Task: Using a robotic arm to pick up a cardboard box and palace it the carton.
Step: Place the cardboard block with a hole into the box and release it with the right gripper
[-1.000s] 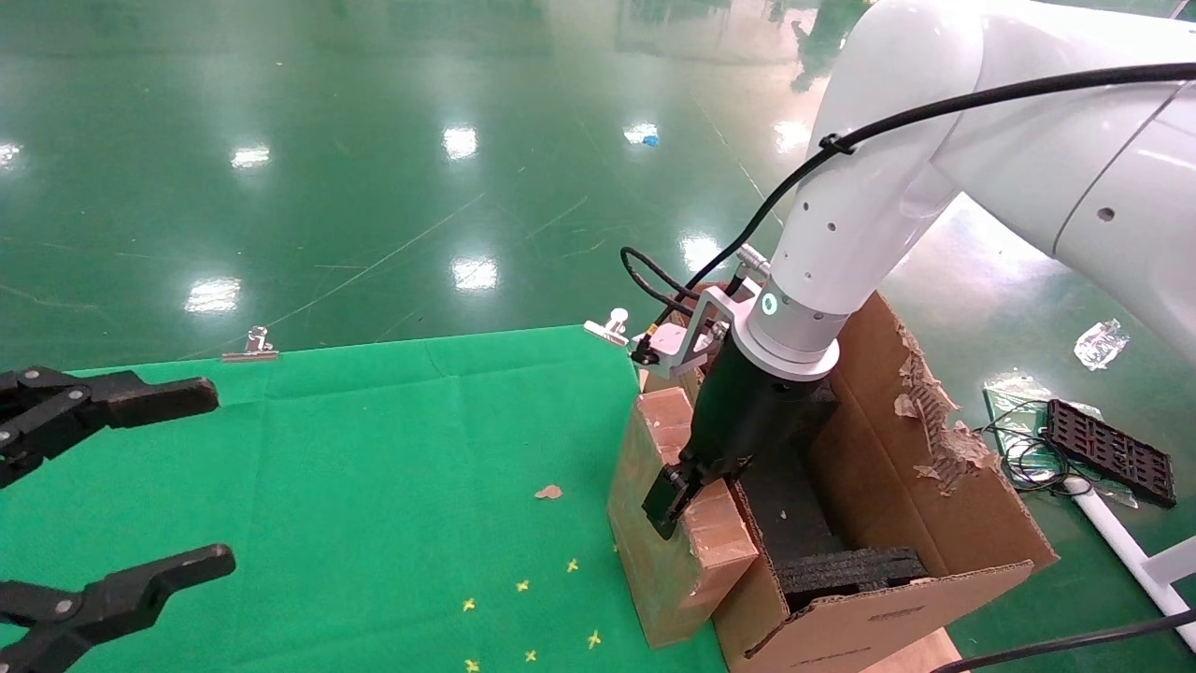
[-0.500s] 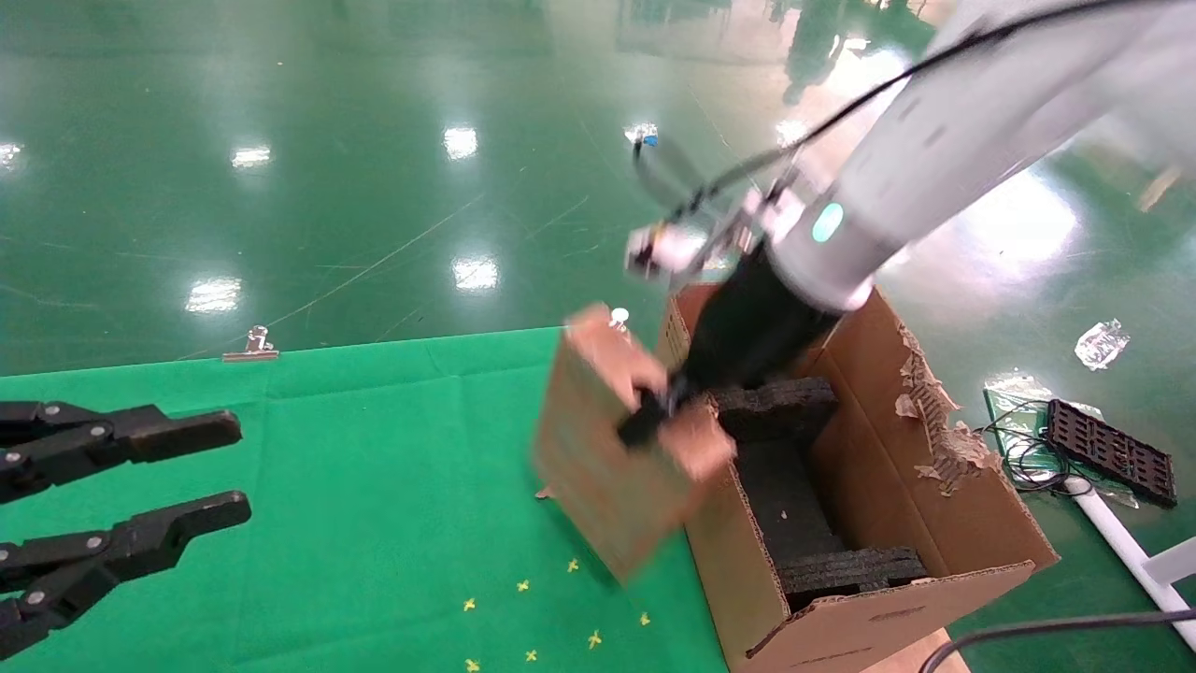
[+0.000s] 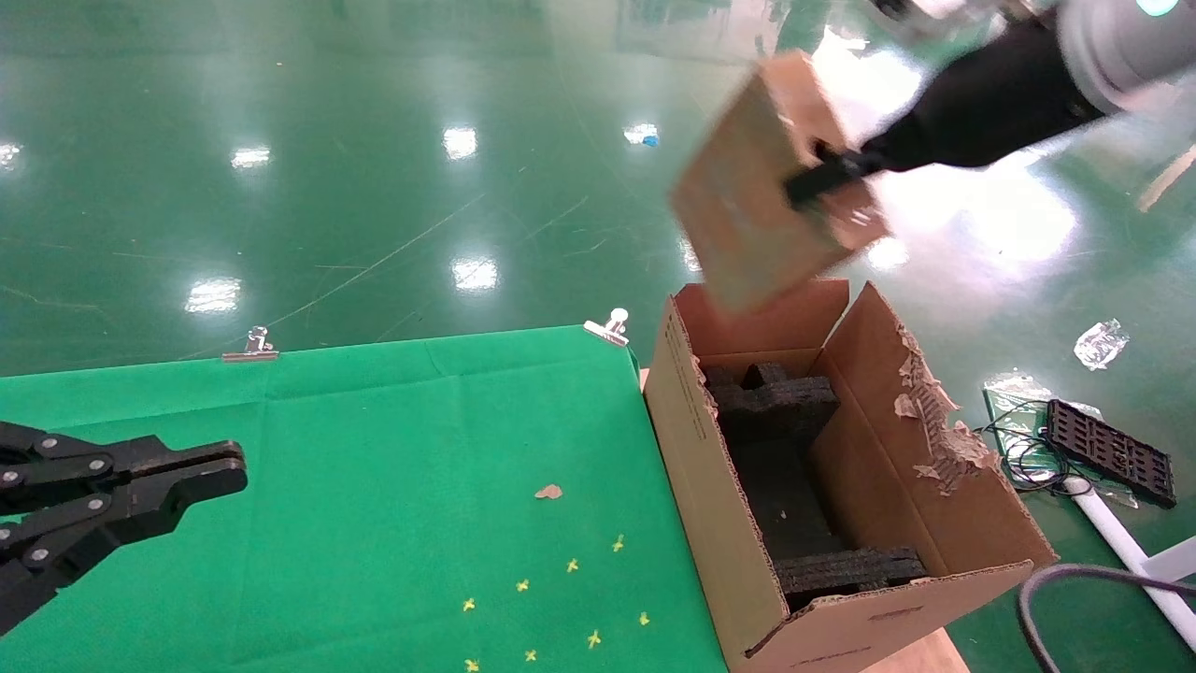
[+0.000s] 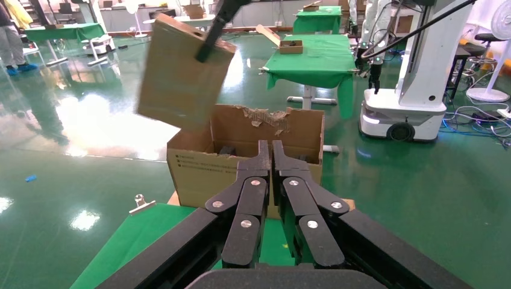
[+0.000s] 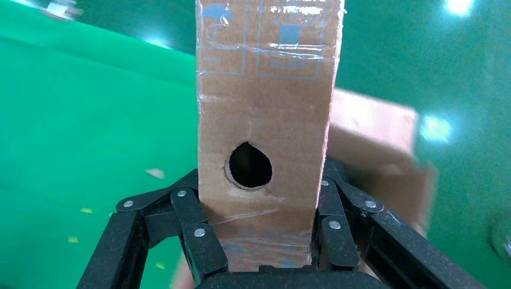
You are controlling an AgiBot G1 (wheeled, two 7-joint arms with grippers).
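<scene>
Cardboard box [image 5: 265, 120] labels unreadable, in right pincer [image 5: 265, 241]

The left gripper [image 4: 271, 158], fingers pressed together, is facing the carton [image 4: 244, 164]; the cardboard box [image 4: 181, 72] is hanging tilted above it.

The scene is brightly and evenly lit from overhead lamps, whose white spots of glare lie across the glossy green floor [image 3: 374, 187]. My right tool [image 3: 822, 173] and the cardboard box [image 3: 757, 196] it grips are smeared by motion blur in the head view. The carton [image 3: 710, 505] and table [image 3: 374, 449] are sharp, with dark shadow inside the carton. The right wrist view's background is soft.
</scene>
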